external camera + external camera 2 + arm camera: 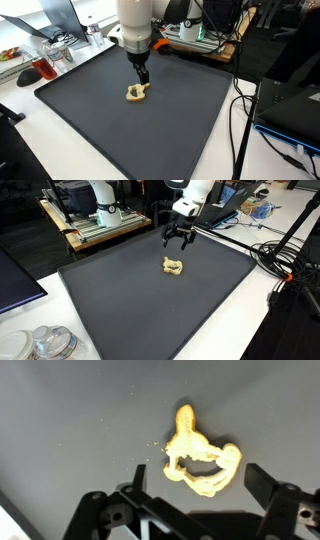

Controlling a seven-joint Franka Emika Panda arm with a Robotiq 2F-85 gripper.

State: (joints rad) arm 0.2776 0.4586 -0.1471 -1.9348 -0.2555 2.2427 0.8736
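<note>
The gripper (pixel 179 242) hangs over the dark grey mat (pixel 130 305) with its jaws spread wide and nothing between them. Just below it, a small yellowish pretzel-shaped piece (pixel 173 267) lies flat near the middle of the mat. In the wrist view the piece sits on the mat between the two fingers (pixel 258 478), touching neither, with a few crumbs (pixel 150 448) on the mat just beside it.

In the wrist view the fingers (pixel 270 488) are cut off at the bottom edge; the yellow piece (pixel 200 455) is clear.
</note>
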